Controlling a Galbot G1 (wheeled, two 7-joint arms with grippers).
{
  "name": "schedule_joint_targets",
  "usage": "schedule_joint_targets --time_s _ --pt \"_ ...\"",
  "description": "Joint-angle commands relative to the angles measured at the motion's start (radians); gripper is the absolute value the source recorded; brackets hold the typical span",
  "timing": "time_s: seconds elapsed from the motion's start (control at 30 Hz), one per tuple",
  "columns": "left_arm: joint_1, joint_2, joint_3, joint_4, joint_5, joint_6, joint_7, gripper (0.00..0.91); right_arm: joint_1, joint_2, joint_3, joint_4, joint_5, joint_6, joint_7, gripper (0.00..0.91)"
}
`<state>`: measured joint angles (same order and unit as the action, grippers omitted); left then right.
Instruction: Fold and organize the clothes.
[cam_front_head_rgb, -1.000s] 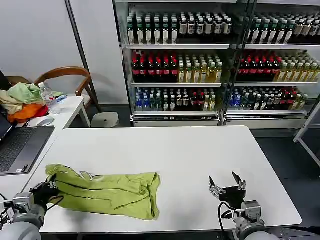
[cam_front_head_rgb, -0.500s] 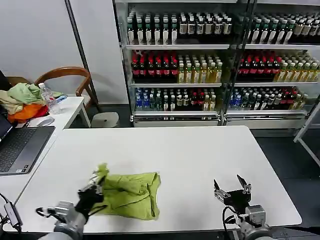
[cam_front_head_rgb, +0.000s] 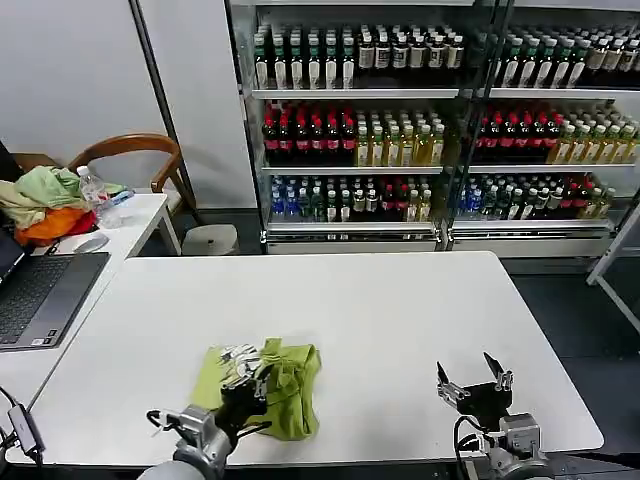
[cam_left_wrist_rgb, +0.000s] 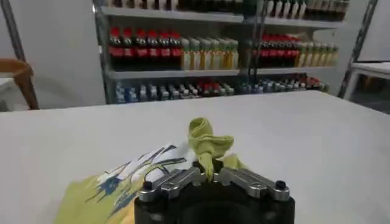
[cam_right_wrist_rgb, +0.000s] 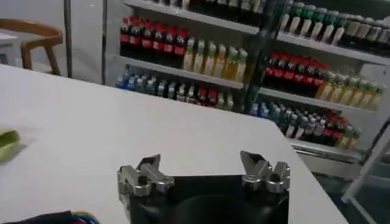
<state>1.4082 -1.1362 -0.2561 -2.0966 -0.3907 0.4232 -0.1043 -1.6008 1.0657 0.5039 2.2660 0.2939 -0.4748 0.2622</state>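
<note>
T-shirt (cam_front_head_rgb: 285, 390) bunched (left gripper (cam_front_head_rgb: 243, 404) pinching)

The T-shirt (cam_front_head_rgb: 285, 392) was lime green with a pale, blue-streaked print, on a white desk (cam_front_head_rgb: 380, 320). Both grippers were black with silver jaws.
</note>
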Motion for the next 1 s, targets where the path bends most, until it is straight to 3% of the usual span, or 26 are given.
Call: schedule_joint_targets --time_s 0.03,0.4,0.57,0.73,1.0 --pt "-0.102 -0.032 0.089 0.080 0.016 -0.002 -0.014 0.907 -0.005 0.001 0.004 -0.003 -0.003 0.000 0.000 0.907" --pt "-0.067 -0.038 0.098 -0.017 -0.065 -0.129 0.019 0.907 0.013 0.011 -0.003 -0.004 -0.003 0.000 -0.002 0.907" --pt "-0.039 0.035 -0.051 -0.099 -0.135 -0.120 -0.016 0.907 0.037 0.013 -0.018 -0.010 -0.003 0.000 -0.003 0.907" --pt "0.032 0.148 -0.206 -0.025 -0.227 -0.064 -0.119 0.907 0.060 0.017 -0.033 -0.018 -0.002 0.004 -0.006 0.907" --pt "0.087 0.156 -0.272 0.090 -0.283 0.008 -0.105 0.907 0.070 0.015 -0.030 -0.017 -0.001 0.008 -0.009 0.907"
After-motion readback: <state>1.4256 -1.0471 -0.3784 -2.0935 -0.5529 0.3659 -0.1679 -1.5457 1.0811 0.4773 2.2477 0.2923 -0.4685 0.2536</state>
